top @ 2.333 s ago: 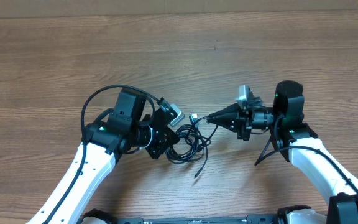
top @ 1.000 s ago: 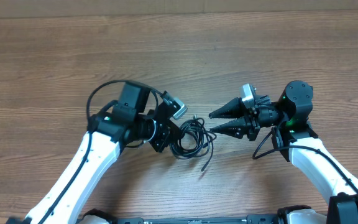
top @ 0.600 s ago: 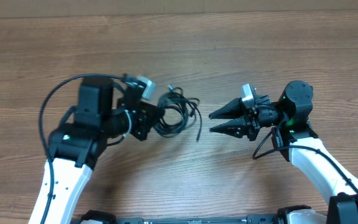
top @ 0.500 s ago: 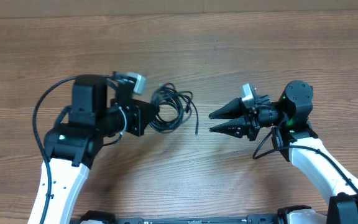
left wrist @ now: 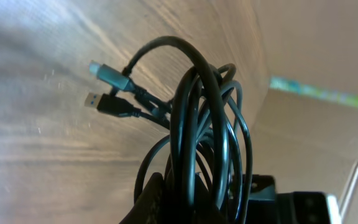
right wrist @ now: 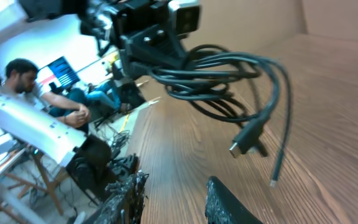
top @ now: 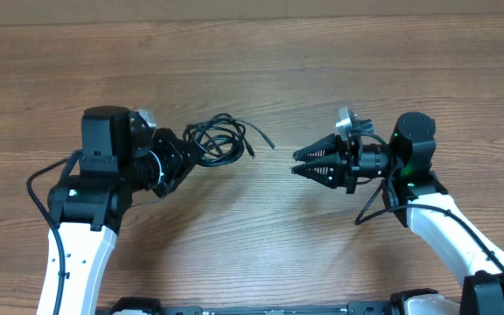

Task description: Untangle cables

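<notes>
clamping cables [top: 220, 140] in left gripper [top: 194, 150] | right gripper [top: 294, 164] jaws apart, facing cables

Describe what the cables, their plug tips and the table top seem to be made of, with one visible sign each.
The cables: likely rubber or plastic sheathing, black with slight sheen; they bend in loops. The plug tips: probably metal; one looks silvery. The table top: wood or wood-look laminate; brown grain lines.

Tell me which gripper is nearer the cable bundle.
Left. The left gripper is shut on the cable bundle; the right gripper, open and empty, sits apart to its right.
</notes>
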Action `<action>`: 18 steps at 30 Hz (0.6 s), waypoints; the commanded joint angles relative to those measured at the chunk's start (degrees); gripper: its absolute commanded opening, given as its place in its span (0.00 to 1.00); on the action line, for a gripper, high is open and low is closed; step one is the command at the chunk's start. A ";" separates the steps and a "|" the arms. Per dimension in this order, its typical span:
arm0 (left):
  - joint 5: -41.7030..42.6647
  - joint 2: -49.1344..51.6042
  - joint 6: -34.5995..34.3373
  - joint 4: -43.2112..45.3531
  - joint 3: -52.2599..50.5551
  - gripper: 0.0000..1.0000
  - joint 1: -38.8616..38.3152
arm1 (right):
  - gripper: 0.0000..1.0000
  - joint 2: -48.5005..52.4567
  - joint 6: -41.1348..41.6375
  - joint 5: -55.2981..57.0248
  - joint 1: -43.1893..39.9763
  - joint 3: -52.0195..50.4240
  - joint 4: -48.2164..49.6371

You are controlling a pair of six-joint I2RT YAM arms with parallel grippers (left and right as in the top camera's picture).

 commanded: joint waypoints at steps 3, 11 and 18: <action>-3.98 -0.31 -13.97 -4.09 1.40 0.04 0.26 | 0.32 -0.68 2.75 4.85 -0.22 0.55 -0.57; -4.31 0.13 -26.25 -9.92 1.38 0.04 0.26 | 0.33 -0.68 2.73 4.72 0.52 0.55 -0.79; -4.26 0.50 -28.85 -12.17 1.38 0.04 0.26 | 0.33 -0.68 -0.74 4.59 2.64 0.55 -2.05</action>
